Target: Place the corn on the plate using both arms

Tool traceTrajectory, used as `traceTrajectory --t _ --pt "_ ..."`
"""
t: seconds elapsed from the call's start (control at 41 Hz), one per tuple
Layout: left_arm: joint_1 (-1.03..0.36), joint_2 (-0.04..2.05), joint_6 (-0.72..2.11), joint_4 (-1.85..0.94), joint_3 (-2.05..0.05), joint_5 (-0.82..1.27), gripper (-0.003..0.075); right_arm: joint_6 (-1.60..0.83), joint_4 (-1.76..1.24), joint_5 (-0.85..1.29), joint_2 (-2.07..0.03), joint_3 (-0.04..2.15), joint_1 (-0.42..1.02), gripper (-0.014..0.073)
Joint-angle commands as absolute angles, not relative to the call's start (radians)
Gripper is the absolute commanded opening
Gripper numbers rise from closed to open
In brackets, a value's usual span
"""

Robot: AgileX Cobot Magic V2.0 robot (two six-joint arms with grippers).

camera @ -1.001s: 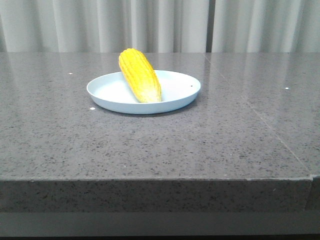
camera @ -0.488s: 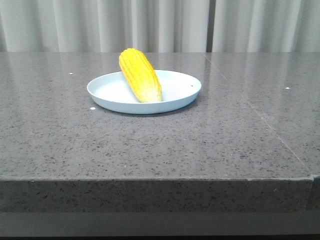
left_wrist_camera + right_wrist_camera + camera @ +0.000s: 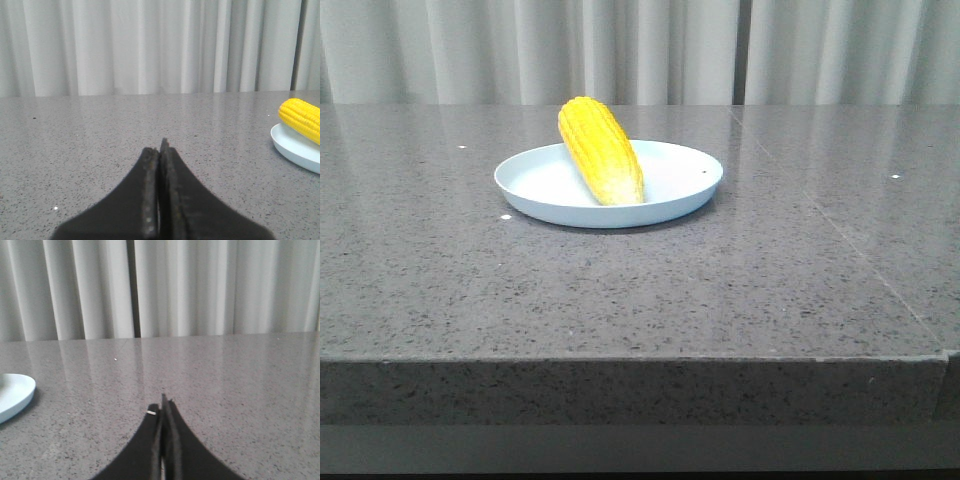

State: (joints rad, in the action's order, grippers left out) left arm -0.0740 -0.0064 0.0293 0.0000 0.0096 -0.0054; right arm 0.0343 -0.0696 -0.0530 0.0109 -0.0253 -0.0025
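The yellow corn [image 3: 600, 150] lies on the pale blue-white plate [image 3: 680, 195], its far end resting over the plate's back rim and its paler tip at the front rim. Neither arm shows in the front view. In the left wrist view my left gripper [image 3: 160, 150] is shut and empty, low over the grey table, with the corn [image 3: 301, 117] and the plate [image 3: 295, 150] off to one side. In the right wrist view my right gripper [image 3: 162, 407] is shut and empty, with the plate's edge [image 3: 17, 392] off to the other side.
The grey speckled stone table [image 3: 620, 290] has its front edge near the camera and a seam [image 3: 840, 240] running back on the right. Pale curtains [image 3: 640, 50] hang behind the table.
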Motion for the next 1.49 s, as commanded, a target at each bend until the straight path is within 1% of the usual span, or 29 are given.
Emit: traceTrajectory --t 0.0,0.269,0.464,1.172,1.294,1.465 --pt "-0.073 -0.022 0.029 -0.008 0.03 -0.087 -0.002 0.024 -0.07 -0.115 0.027 -0.005 -0.012 -0.0067" --pt "-0.073 -0.022 0.029 -0.008 0.03 -0.087 -0.002 0.024 -0.015 -0.123 0.027 -0.005 -0.012 -0.0067" --pt "-0.073 -0.022 0.029 -0.008 0.03 -0.087 -0.002 0.024 -0.015 -0.174 0.027 -0.005 -0.012 -0.0067" --pt "-0.073 -0.022 0.029 -0.008 0.03 -0.087 -0.002 0.024 -0.015 -0.171 0.027 -0.005 -0.012 -0.0067" --pt "-0.041 -0.023 0.029 -0.008 0.03 -0.087 -0.002 0.024 -0.015 -0.171 0.027 -0.005 -0.012 -0.0067" --pt "-0.039 -0.023 0.029 -0.008 0.03 -0.087 -0.002 0.024 -0.015 -0.171 0.027 -0.005 -0.012 -0.0067"
